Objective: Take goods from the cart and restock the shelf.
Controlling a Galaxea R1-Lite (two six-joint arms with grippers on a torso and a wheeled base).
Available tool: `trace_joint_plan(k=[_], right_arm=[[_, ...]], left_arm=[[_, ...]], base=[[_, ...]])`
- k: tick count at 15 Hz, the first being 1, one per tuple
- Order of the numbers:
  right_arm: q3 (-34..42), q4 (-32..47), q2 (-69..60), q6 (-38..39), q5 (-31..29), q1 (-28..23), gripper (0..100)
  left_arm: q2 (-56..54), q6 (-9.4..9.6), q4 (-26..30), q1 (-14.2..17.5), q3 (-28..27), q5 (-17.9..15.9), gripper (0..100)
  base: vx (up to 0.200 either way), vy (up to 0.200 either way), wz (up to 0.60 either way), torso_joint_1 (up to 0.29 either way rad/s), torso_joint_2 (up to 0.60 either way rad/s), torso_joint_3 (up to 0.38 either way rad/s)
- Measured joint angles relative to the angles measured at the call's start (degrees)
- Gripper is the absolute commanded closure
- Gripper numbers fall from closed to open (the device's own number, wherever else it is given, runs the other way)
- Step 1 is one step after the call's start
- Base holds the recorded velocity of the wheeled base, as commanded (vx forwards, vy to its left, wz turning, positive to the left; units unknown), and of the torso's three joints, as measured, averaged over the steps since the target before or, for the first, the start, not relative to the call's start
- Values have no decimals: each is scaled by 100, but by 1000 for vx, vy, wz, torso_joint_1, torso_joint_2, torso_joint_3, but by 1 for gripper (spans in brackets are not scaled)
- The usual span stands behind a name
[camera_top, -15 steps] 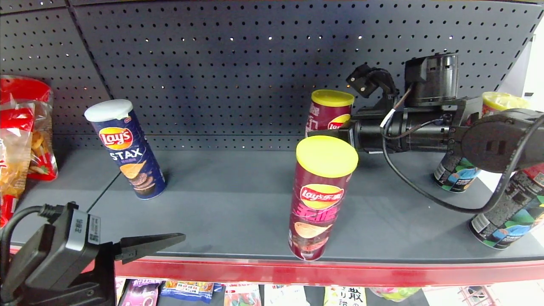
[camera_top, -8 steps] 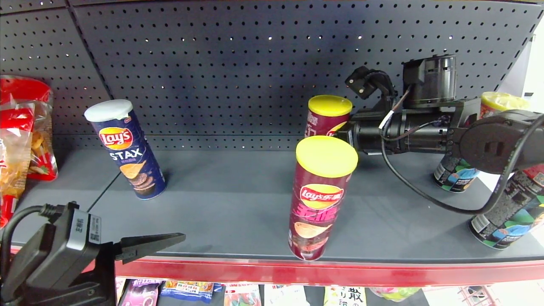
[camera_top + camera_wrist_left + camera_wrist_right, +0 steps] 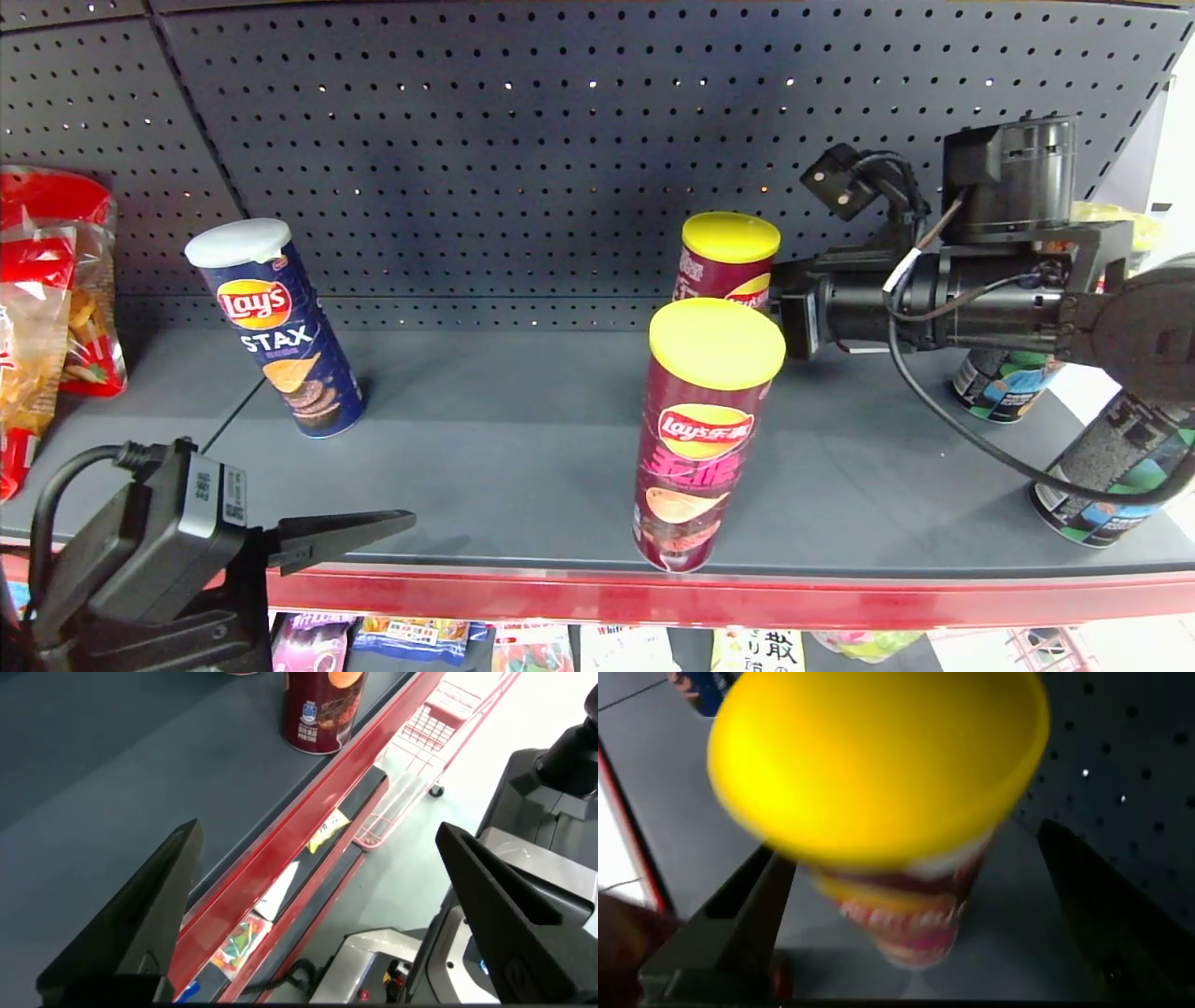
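On the grey shelf (image 3: pixel 495 448), far back near the pegboard wall (image 3: pixel 560 140): rear maroon can (image 3: pixel 728 257) with yellow lid, upright. In the right wrist view, placed between the two fingers of the right gripper (image 3: pixel 910 840), one finger on each side. Spread wider than the can body, with a gap visible at both fingers, so not gripping it. Fingertips hidden in the head view behind the front maroon can (image 3: pixel 705 439).

Front maroon can also upright with yellow lid, close to the red front edge (image 3: pixel 653 597), just before the rear one. Well apart to the left: blue can (image 3: pixel 280 327) with white lid. Far left: snack bags (image 3: pixel 47 299) in red and clear wrap. Far right: two dark cans (image 3: pixel 1111 485) with green and blue print, partly covered by the right arm.

Low at the left, in front of the red front edge: left gripper (image 3: pixel 318 831), fingers wide apart, nothing between them, touching nothing. Beyond them in the left wrist view: the base of the front maroon can, small packets under the shelf, and farther off the red wire cart (image 3: pixel 455 700) on the pale floor.
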Motion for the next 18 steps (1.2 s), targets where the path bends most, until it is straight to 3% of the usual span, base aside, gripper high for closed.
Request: trace_joint_plan(k=[14, 18], right_arm=[[2608, 2, -2398, 132, -424, 9, 0], [3421, 22, -3644, 129, -411, 72, 0]], left_arm=[[1186, 5, -43, 15, -488, 66, 0], [1812, 2, -43, 12, -1020, 37, 0]], base=[[0, 0, 0, 0, 0, 0], [0, 0, 0, 0, 0, 0]])
